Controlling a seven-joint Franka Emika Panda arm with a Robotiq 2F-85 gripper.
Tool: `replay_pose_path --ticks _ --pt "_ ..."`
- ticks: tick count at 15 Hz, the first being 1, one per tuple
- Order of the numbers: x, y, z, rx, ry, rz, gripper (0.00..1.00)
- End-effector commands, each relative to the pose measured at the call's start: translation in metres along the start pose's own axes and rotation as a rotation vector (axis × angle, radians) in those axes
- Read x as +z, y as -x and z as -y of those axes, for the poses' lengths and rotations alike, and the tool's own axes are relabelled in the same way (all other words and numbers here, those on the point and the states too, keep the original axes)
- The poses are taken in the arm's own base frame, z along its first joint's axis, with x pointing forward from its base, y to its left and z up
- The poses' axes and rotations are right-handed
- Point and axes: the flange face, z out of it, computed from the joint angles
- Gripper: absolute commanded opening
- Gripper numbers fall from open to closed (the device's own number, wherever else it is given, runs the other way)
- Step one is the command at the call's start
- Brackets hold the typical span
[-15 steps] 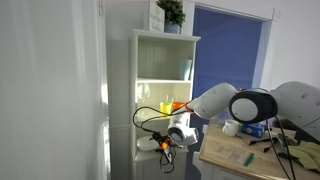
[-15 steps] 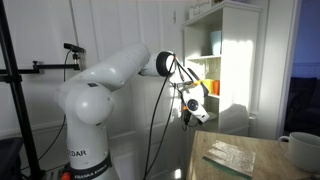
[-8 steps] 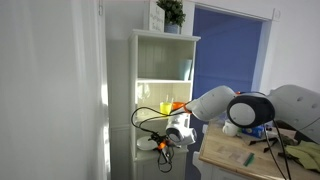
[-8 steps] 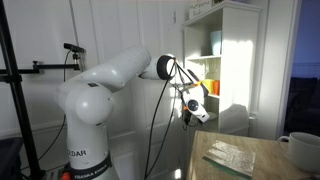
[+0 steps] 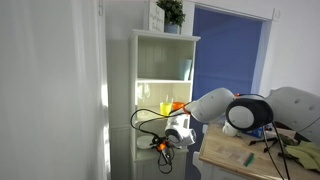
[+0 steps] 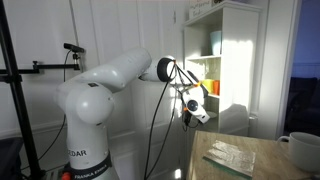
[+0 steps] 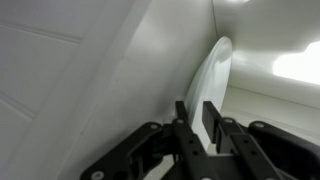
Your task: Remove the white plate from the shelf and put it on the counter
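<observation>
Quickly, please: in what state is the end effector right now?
End effector: closing on the rim of the white plate.

Plain white plate point(image 7: 214, 72), white shelf point(image 5: 135, 90), black pincer point(image 7: 200, 112), light tan counter point(image 5: 215, 148).

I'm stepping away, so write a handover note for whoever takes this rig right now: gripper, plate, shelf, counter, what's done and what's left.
Gripper: its fingers straddle the plate's rim; I cannot tell whether they are clamped.
Plate: lying flat inside the shelf, at a lower board.
Done: the arm has reached into the shelf.
Left: confirm the grip, draw the plate out and set it on the counter.
</observation>
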Motion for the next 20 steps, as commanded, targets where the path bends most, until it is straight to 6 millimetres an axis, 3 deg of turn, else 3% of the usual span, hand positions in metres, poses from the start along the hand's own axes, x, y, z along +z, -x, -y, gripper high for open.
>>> replay_pose_path --ticks 1,11,20 --pt "0.004 0.002 0.001 0.016 0.017 -0.004 0.00" --pt "-0.016 -0.007 0.012 0.083 0.003 0.023 0.02" --pt "-0.063 -0.036 -0.001 0.201 -0.032 0.111 0.02"
